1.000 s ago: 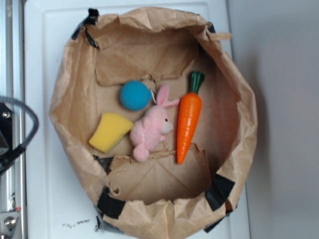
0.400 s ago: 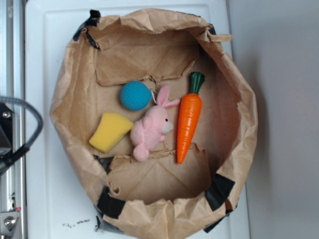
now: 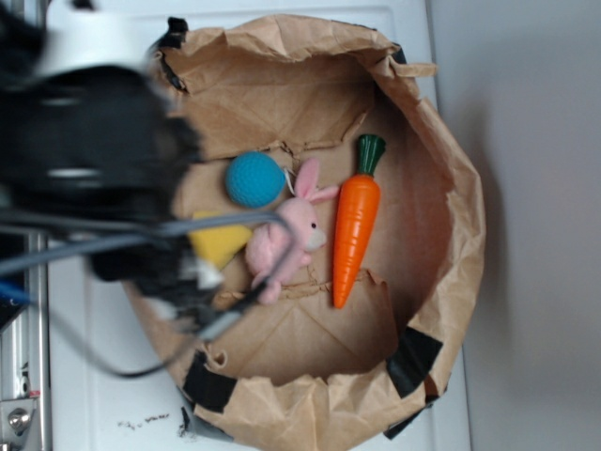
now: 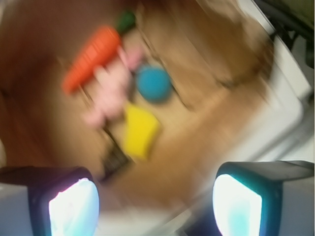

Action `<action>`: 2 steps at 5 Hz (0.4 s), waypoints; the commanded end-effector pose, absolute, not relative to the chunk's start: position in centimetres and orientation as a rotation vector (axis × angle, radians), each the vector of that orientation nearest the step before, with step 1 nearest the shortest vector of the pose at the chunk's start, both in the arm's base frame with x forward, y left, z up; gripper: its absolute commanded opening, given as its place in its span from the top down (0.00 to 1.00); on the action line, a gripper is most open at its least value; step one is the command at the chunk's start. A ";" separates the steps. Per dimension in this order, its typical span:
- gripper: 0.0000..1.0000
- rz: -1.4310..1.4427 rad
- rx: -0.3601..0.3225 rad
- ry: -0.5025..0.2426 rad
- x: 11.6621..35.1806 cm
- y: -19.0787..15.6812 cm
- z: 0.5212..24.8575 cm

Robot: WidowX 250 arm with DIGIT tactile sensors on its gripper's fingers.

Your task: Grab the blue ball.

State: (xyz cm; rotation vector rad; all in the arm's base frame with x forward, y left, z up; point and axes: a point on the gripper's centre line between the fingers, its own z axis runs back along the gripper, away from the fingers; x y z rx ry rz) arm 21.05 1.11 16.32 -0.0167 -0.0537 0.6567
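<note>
The blue ball [image 3: 254, 179] is a small round teal ball lying on the floor of a brown paper bag [image 3: 451, 188], just above a pink plush bunny [image 3: 286, 240]. In the blurred wrist view the blue ball [image 4: 153, 84] sits near the middle, well ahead of my gripper [image 4: 155, 206]. Both pale fingertips [image 4: 74, 206] stand wide apart with nothing between them. In the exterior view the arm [image 3: 94, 150] is a dark blur over the bag's left side, left of the ball, and its fingers cannot be made out.
An orange carrot with a green top [image 3: 357, 221] lies right of the bunny. A yellow wedge [image 3: 218, 242] lies below the ball, partly behind the arm's cables [image 3: 141, 230]. The bag's crumpled walls rise all round. A white tray [image 3: 84, 376] holds the bag.
The arm has swung fast into view from the left and now covers the bag's left side and part of the yellow wedge. The ball and toys have not moved.
</note>
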 end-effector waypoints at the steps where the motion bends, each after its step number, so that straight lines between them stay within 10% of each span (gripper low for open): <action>1: 0.00 0.793 -0.124 -0.190 30.2 2.4 15.4; 2: 0.00 0.818 -0.163 -0.199 31.1 3.8 14.5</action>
